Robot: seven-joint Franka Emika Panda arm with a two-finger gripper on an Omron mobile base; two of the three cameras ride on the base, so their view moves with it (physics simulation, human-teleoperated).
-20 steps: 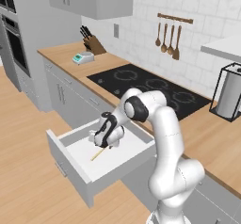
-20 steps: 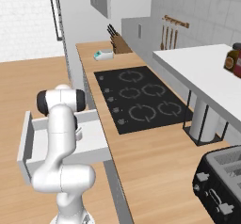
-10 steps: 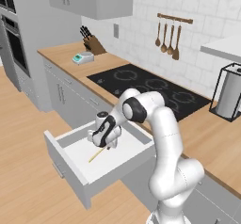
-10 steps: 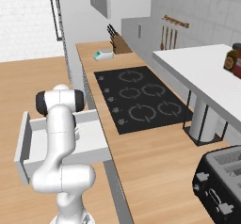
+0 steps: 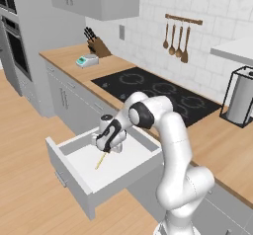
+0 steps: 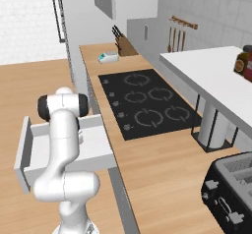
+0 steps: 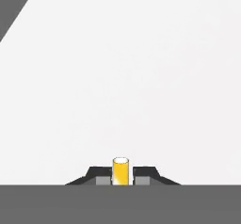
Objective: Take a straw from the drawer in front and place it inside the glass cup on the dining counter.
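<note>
The light-grey drawer [image 5: 74, 177] stands pulled open below the wood counter, its white inside showing; its side wall [image 6: 27, 152] also shows in the right base view. Inside it the thin pale-yellow straw [image 5: 100, 161] is held slanted, its upper end off the floor. My gripper [image 5: 105, 150] reaches down into the drawer and is shut on the straw's upper end. In the hand view the straw's yellow end [image 7: 121, 170] sits pinched between my two dark fingertips, with the white drawer floor behind it. The glass cup and the dining counter are out of view.
Behind the drawer the wood counter carries a black cooktop [image 5: 158, 93], a knife block [image 5: 98, 45] and a paper-towel holder [image 5: 240, 100]. Wooden utensils [image 5: 177, 41] hang on the wall. A toaster [image 6: 235, 189] sits at the near right. Wood floor lies left of the drawer.
The fingers have closed from wide open onto the straw. The arm has stayed almost still over the drawer.
</note>
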